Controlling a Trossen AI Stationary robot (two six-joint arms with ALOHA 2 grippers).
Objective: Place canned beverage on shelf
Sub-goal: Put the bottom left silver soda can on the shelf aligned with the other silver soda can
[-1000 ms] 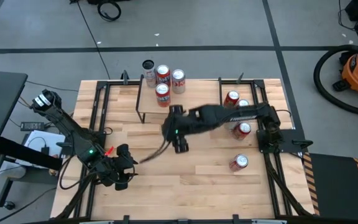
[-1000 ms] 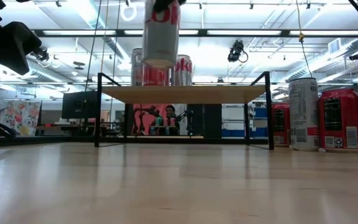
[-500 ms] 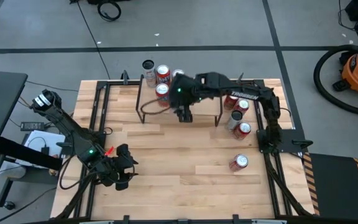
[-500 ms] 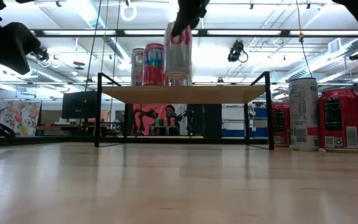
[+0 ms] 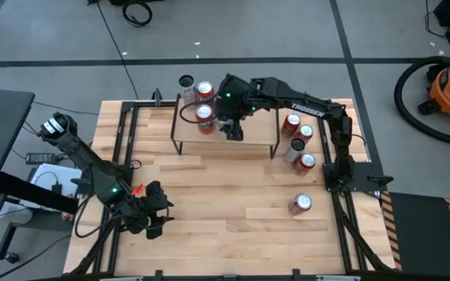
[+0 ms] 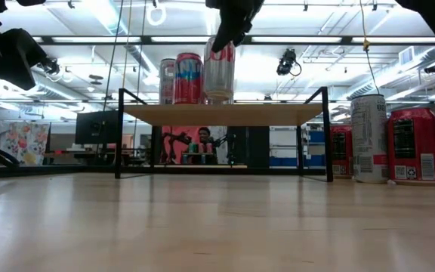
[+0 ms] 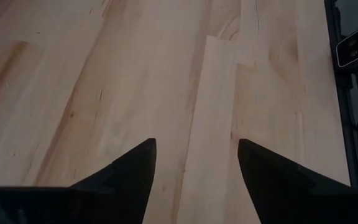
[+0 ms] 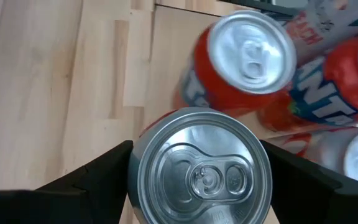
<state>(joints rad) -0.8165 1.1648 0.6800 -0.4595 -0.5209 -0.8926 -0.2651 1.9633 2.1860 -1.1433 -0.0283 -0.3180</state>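
Right claw (image 8: 197,180) grips can (image 8: 199,169) over shelf (image 6: 221,114); only low view shows base touching. Left claw (image 7: 194,168) wide, empty.

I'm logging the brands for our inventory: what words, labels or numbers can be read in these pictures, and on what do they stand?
"TROSSEN": white letters on the right arm's link, high view.
"ANT": part of a word on a red can, right wrist view, cut off.
"EACH": partial print on a pale can there.
Small print on the silver can and red can on the table: too small.
Held can: no text on its lid.
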